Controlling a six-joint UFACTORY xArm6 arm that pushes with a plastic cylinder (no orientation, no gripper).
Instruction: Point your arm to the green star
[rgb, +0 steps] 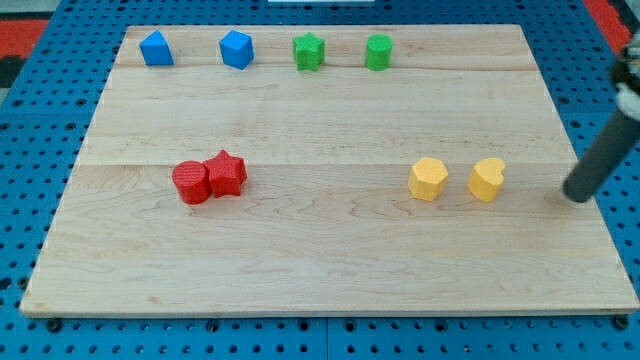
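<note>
The green star (309, 51) lies near the view's top edge of the wooden board, a little left of centre. A green cylinder (378, 52) stands just to its right. My tip (574, 196) moves just over the board at the view's far right, level with the yellow blocks. It is far from the green star, well below and to the right of it. The dark rod rises from the tip toward the upper right corner.
Two blue blocks (156, 48) (237, 49) sit at the top left. A red cylinder (191, 183) touches a red star (226, 173) at the left middle. A yellow hexagon (428, 179) and a yellow heart (487, 179) lie left of my tip. The board's right edge (600, 215) is close.
</note>
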